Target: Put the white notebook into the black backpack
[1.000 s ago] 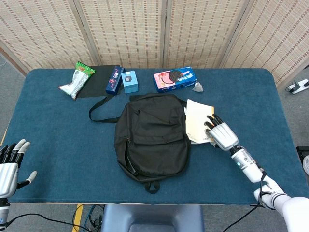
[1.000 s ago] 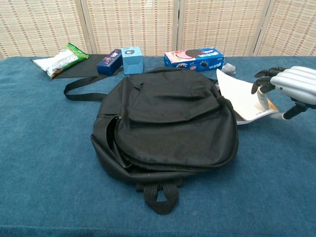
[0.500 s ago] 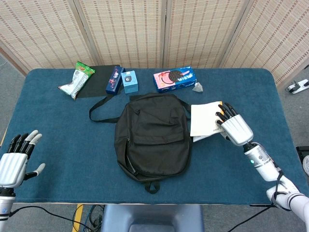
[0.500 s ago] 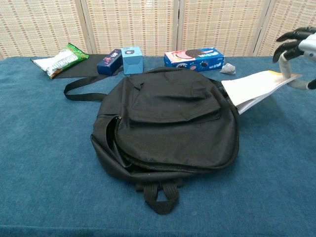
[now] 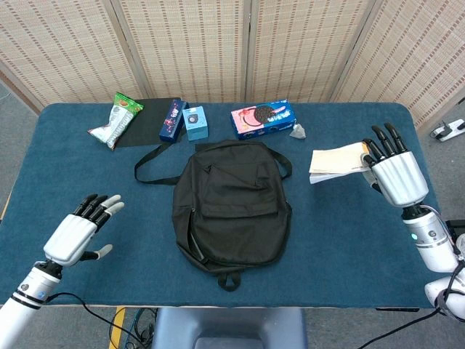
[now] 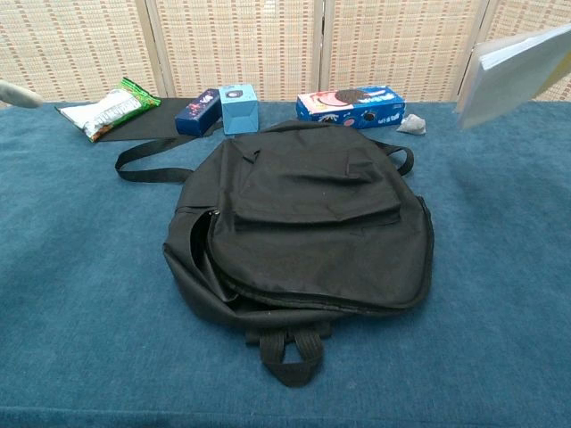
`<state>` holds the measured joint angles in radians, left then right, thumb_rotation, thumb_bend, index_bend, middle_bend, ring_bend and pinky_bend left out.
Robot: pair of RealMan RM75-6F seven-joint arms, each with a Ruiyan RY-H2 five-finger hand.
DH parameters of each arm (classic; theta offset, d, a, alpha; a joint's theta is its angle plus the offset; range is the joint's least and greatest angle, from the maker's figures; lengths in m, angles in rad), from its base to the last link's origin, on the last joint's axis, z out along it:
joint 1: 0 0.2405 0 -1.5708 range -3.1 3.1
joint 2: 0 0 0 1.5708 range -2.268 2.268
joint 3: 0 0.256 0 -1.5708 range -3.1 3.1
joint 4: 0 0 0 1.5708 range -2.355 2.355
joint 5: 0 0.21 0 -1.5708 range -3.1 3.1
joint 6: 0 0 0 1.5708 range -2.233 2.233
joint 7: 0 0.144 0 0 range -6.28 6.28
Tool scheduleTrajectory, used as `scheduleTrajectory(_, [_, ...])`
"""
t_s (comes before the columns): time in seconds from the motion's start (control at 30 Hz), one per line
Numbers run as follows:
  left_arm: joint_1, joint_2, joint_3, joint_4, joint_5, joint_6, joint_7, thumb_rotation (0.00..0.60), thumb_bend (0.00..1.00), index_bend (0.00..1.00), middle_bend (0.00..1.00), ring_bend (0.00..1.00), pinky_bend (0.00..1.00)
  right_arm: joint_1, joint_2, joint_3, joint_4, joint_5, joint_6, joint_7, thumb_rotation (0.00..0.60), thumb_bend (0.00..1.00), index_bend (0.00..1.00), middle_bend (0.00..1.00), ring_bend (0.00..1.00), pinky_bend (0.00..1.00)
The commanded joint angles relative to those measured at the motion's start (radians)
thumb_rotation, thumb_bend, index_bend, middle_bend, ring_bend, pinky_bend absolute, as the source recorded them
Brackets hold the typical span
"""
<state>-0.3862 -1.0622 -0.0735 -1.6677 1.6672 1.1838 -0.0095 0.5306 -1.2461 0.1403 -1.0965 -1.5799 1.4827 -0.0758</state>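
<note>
1. the black backpack lies flat in the middle of the worktop, its bottom toward the back edge and its carry loop toward the front edge; in the chest view its side zipper gapes a little along the left flank.
2. a long black strap runs from the backpack's far left corner toward the back left corner.
3. the white notebook is held off the worktop near the right edge, well apart from the backpack; in the chest view it shows high in the top right corner, tilted, with nothing under it.
4. the right hand grips the notebook by its right end, fingers straight and pointing toward the back edge, the book's edge tucked against them.
5. the left hand hovers over the front left part of the worktop, holding nothing, its fingers spread apart and pointing up and to the right.
6. along the back edge, from the left: a green and white snack bag, a flat black cloth under its end, a dark blue box, a light blue box, a blue cookie box and a small grey wrapper.
</note>
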Motion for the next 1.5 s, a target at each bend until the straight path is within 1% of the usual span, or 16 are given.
scheduleTrajectory(0.03, [-0.060,-0.027,0.004,-0.007,0.040,-0.051,0.002,0.600,0.25,0.13,0.07,0.06,0.03,-0.009,0.033,0.016,-0.037,0.006,0.012,-0.027,0.600,0.64,0.60,0.32,0.12,0.09])
scheduleTrajectory(0.2, [-0.147,-0.071,0.002,-0.004,0.071,-0.133,-0.001,0.600,0.25,0.13,0.07,0.06,0.03,-0.015,0.065,0.031,-0.073,0.014,0.017,-0.043,0.600,0.64,0.60,0.32,0.12,0.09])
scheduleTrajectory(0.4, [-0.246,-0.154,-0.014,0.047,0.055,-0.231,-0.010,0.600,0.25,0.13,0.07,0.06,0.03,-0.024,0.081,0.038,-0.088,0.018,0.016,-0.047,0.600,0.64,0.60,0.32,0.12,0.09])
scheduleTrajectory(0.5, [-0.293,-0.195,-0.018,0.075,0.033,-0.286,-0.003,0.600,0.25,0.13,0.07,0.06,0.03,-0.027,0.085,0.039,-0.088,0.018,0.013,-0.047,0.600,0.64,0.60,0.32,0.12,0.09])
scheduleTrajectory(0.77, [-0.378,-0.291,-0.039,0.130,-0.050,-0.389,0.040,0.600,0.25,0.12,0.07,0.06,0.03,-0.031,0.087,0.041,-0.086,0.019,0.003,-0.048,0.600,0.64,0.60,0.32,0.11,0.09])
scheduleTrajectory(0.93, [-0.421,-0.338,-0.050,0.150,-0.095,-0.427,0.053,0.600,0.25,0.12,0.07,0.06,0.03,-0.035,0.087,0.045,-0.083,0.023,0.001,-0.043,0.600,0.64,0.60,0.32,0.12,0.09])
scheduleTrajectory(1.03, [-0.435,-0.361,-0.058,0.153,-0.114,-0.423,0.080,0.600,0.25,0.12,0.07,0.06,0.03,-0.038,0.086,0.046,-0.080,0.024,0.002,-0.039,0.600,0.64,0.60,0.32,0.12,0.09])
scheduleTrajectory(1.2, [-0.454,-0.372,-0.068,0.124,-0.156,-0.428,0.119,0.600,0.25,0.12,0.07,0.06,0.03,-0.044,0.082,0.047,-0.072,0.022,0.009,-0.029,0.600,0.64,0.60,0.32,0.11,0.09])
scheduleTrajectory(1.37, [-0.472,-0.388,-0.066,0.107,-0.181,-0.436,0.140,0.600,0.25,0.12,0.07,0.06,0.03,-0.050,0.081,0.046,-0.066,0.020,0.014,-0.020,0.600,0.64,0.60,0.32,0.11,0.09])
scheduleTrajectory(1.5, [-0.495,-0.408,-0.051,0.118,-0.204,-0.468,0.171,0.600,0.25,0.12,0.07,0.06,0.03,-0.054,0.082,0.046,-0.064,0.018,0.017,-0.013,0.600,0.64,0.60,0.32,0.11,0.09])
